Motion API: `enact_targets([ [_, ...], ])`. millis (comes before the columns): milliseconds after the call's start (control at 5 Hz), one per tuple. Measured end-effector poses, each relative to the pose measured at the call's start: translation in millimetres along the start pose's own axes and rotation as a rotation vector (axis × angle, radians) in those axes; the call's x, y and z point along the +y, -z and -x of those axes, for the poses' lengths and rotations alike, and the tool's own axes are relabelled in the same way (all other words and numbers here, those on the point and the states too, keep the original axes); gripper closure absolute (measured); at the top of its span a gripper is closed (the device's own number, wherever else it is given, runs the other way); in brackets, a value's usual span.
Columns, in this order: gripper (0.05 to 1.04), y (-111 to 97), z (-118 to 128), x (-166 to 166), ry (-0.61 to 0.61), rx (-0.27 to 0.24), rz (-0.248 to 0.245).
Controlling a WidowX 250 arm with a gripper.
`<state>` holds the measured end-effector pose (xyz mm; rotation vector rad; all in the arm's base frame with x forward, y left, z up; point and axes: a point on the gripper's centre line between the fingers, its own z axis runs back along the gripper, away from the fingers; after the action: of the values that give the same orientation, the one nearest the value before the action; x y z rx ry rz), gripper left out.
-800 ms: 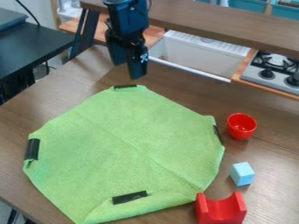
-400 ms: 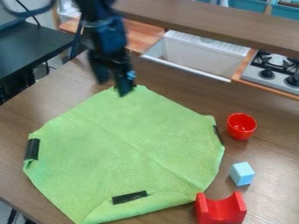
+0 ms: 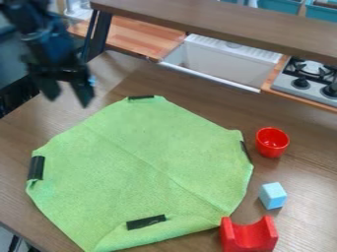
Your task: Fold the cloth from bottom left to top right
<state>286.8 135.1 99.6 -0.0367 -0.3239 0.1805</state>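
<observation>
The black gripper (image 3: 68,101) hangs at the upper left, above the table's left part and up and left of the cloth. Its two fingers stand apart with nothing between them. A green cloth (image 3: 145,167) lies spread on the wooden table, with black strips at several of its edges. Its bottom edge is turned over near one strip, and a crease runs slantwise across its middle. The gripper is apart from the cloth.
Right of the cloth stand a red cup (image 3: 272,141), a light blue cube (image 3: 272,195) and a red curved block (image 3: 249,235) touching or nearly touching the cloth's lower right edge. A raised wooden shelf (image 3: 223,24), a white sink (image 3: 227,61) and a stove (image 3: 309,81) lie beyond.
The arm has swung left, from above the cloth's top corner to the upper left of the view. The cloth and the objects beside it have not moved.
</observation>
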Motion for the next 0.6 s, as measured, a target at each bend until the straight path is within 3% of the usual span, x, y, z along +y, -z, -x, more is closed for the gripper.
enact_targets([
  [400, 0.084, 3.0, 33.5, 49.7, -0.26, -0.007, -0.034],
  [600, 0.084, 10.5, 56.9, 67.1, -0.435, -0.004, -0.004],
])
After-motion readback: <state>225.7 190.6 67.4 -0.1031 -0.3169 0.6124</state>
